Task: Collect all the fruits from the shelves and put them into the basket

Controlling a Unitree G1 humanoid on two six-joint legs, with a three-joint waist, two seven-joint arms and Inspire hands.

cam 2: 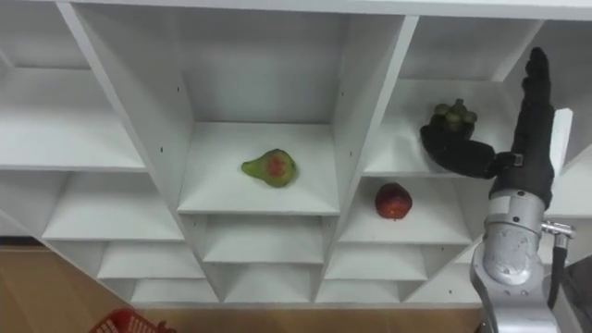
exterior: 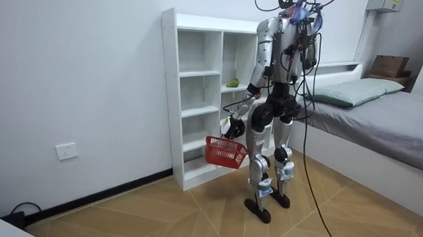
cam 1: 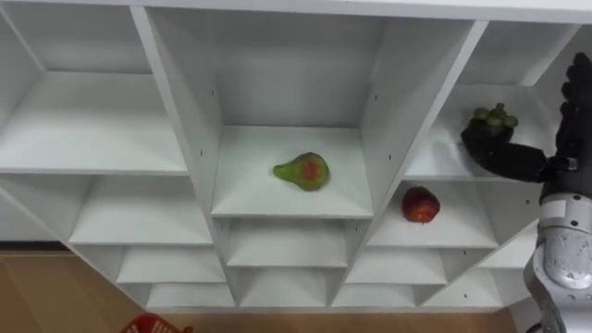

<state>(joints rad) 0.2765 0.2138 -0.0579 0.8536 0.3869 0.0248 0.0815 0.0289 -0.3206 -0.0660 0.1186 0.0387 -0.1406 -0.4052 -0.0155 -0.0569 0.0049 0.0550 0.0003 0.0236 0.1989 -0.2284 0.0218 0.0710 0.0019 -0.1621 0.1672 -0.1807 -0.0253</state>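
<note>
A green-red pear (cam 1: 303,172) lies in the middle compartment of the white closet (cam 1: 199,139). A red apple (cam 1: 420,204) sits one shelf lower in the right column. Above it, a dark purple mangosteen with a green crown (cam 2: 450,114) rests on the right shelf. My right hand (cam 2: 525,153) is raised beside the mangosteen and is open, its fingers (cam 2: 536,88) pointing forward. Its thumb (cam 2: 456,153) reaches out just below and in front of the mangosteen. My left hand (exterior: 233,125) hangs low, shut on the handle of a red basket (exterior: 224,151), whose rim (cam 1: 148,326) peeks in at the bottom.
I stand close in front of the closet on a wooden floor (exterior: 193,218). A bed (exterior: 383,115) lies behind me at the room view's right. Upright dividers (cam 1: 407,102) separate the columns of shelves.
</note>
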